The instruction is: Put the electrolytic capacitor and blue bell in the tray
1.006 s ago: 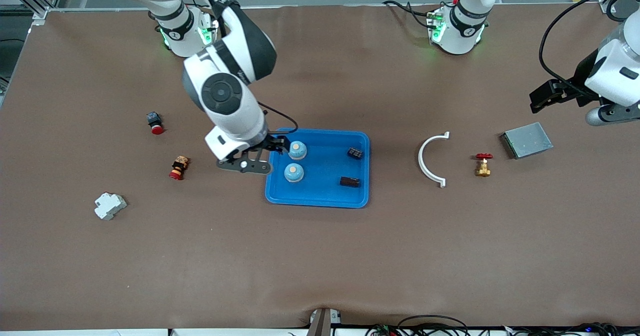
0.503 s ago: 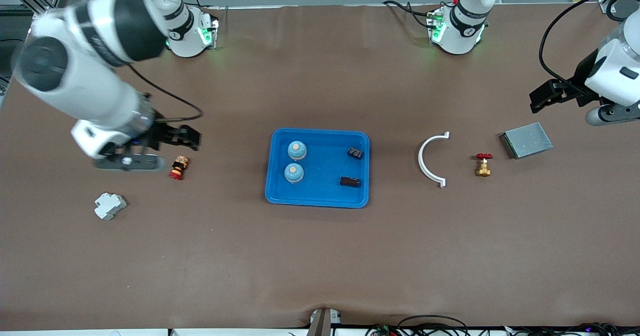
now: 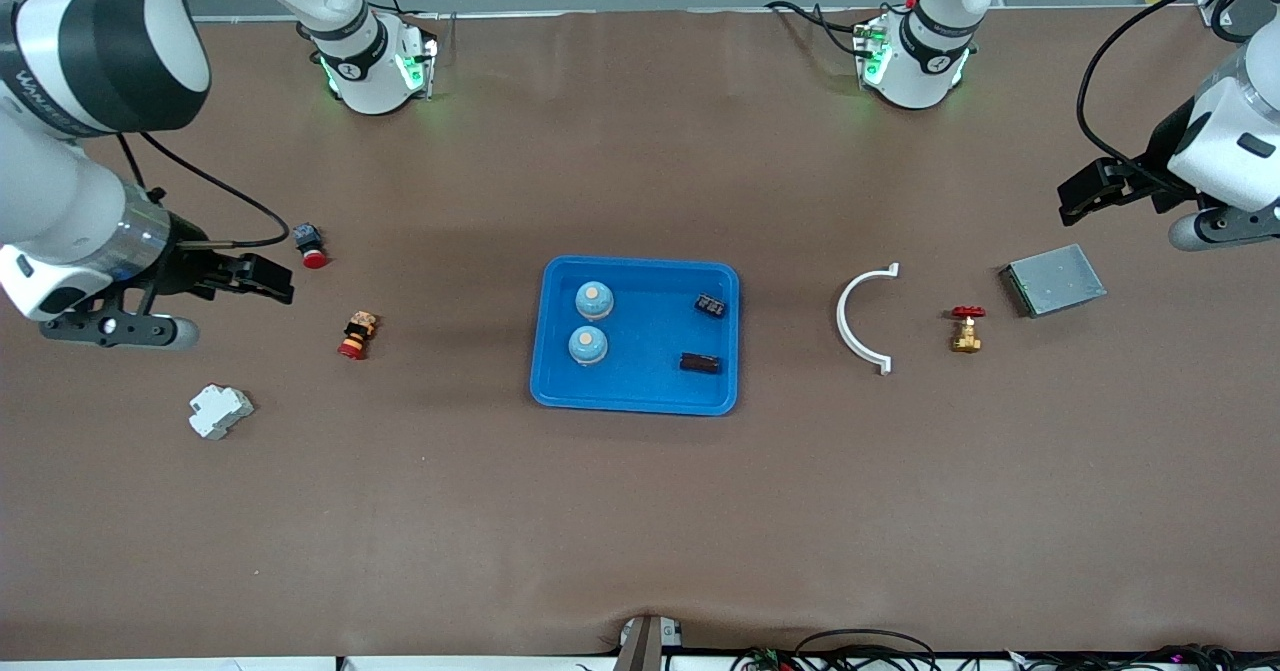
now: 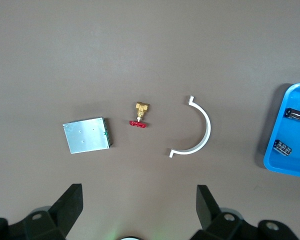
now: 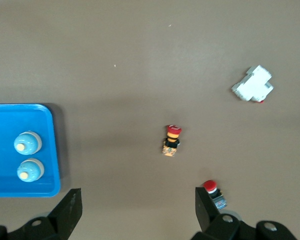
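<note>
we see a brown table [image 3: 640, 511]. nearest to the front camera, toward the right arm's end, lies a white block [image 3: 219, 411]. a little farther away sits the blue tray [image 3: 640, 397], in the middle of the table. in the tray are two blue bells [image 3: 588, 345] [image 3: 594, 300], one just beside the other, on the side toward the right arm's end. on the tray's side toward the left arm's end lie two small dark parts, the electrolytic capacitors [image 3: 700, 362] [image 3: 711, 305], a bit apart from each other.

toward the left arm's end lie a white curved clip [image 3: 860, 317], then a little brass valve [image 3: 966, 328] with a red wheel, then a flat grey metal box [image 3: 1054, 280].

toward the right arm's end we see a small button with a red cap [image 3: 357, 335], and farther away one more red button [image 3: 310, 243].

the right gripper [image 3: 262, 280] hangs over the table near that farther red button. its fingers are wide apart and hold nothing. the left gripper [image 3: 1085, 191] waits over the table at the left arm's end, above the grey box. its fingers are wide apart too, with nothing in them.
</note>
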{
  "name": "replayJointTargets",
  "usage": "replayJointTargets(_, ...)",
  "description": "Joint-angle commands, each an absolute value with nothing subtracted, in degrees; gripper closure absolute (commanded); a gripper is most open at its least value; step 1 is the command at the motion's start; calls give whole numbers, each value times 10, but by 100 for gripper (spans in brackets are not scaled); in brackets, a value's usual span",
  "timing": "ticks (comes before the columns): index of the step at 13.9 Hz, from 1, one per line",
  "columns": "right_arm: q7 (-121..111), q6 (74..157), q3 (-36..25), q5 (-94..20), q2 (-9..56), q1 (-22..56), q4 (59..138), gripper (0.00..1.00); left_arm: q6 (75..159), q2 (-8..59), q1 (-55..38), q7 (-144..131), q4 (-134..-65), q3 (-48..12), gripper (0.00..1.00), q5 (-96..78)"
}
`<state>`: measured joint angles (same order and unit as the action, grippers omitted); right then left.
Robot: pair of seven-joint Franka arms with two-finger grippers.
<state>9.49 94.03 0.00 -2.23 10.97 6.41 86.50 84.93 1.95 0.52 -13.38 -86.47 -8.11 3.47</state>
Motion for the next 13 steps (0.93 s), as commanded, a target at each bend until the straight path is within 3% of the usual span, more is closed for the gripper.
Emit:
replayJointTargets(1,71,953,13,-4,109,50,855,0,848,8,5,-123,-867,-80,0,22)
replayJointTargets(13,72,925,18,33,62,42,868,0,858,15,1,-126,-864,-80,0,16)
